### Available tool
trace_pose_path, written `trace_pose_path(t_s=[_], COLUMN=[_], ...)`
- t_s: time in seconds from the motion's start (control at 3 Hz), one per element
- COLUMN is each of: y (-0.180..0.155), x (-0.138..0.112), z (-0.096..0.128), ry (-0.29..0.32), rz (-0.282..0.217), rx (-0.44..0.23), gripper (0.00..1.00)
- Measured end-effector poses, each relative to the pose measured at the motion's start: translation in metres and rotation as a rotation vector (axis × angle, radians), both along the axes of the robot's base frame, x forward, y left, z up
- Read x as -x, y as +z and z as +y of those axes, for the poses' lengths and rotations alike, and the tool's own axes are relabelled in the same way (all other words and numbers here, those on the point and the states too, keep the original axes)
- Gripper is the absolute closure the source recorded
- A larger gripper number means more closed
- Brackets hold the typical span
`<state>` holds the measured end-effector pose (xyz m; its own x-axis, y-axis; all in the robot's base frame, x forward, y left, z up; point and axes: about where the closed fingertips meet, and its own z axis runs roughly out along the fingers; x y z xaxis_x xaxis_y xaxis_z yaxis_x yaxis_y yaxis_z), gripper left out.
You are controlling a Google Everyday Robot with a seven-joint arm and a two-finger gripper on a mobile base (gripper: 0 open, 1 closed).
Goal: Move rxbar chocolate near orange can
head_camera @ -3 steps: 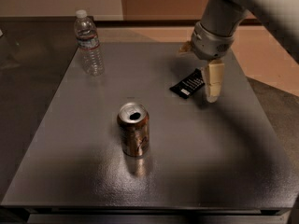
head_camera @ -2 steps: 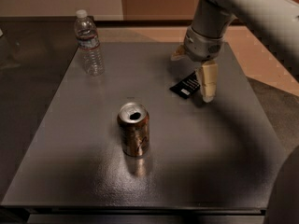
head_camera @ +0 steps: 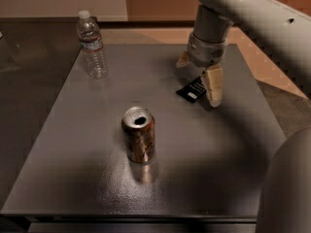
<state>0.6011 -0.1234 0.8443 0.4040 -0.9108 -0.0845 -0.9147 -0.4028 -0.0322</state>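
The rxbar chocolate (head_camera: 193, 90), a flat black wrapper with white text, lies on the grey table right of centre. My gripper (head_camera: 199, 74) stands right over it, pointing down. One finger (head_camera: 214, 86) is at the bar's right end and the other finger (head_camera: 183, 59) is behind it, so the fingers are apart and straddle the bar. The bar's far end is hidden under the gripper. The orange can (head_camera: 139, 135) stands upright near the table's middle, to the front left of the bar and well apart from it.
A clear plastic water bottle (head_camera: 92, 45) stands upright at the table's back left. The grey table top (head_camera: 87, 169) ends close behind the gripper and at the right. My arm (head_camera: 252, 18) comes in from the upper right, and part of my body (head_camera: 286, 188) fills the lower right corner.
My gripper has moved a little to the left and toward the front. The bar has not shifted with it. The can and the bottle have not moved.
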Motion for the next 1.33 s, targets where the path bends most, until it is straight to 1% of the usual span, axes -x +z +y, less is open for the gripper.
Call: trace_pose_path(t_s=[0.67,1.0,1.33], y=[-0.012,-0.011,-0.006], x=[-0.012,-0.017,-0.018], z=[-0.018,-0.028,-0.031], ry=[-0.034,-0.055,-0.063], rz=[0.007,0.005,0.000], rx=[0.016,0.002,-0.024], gripper=[0.00,0.18,0.42])
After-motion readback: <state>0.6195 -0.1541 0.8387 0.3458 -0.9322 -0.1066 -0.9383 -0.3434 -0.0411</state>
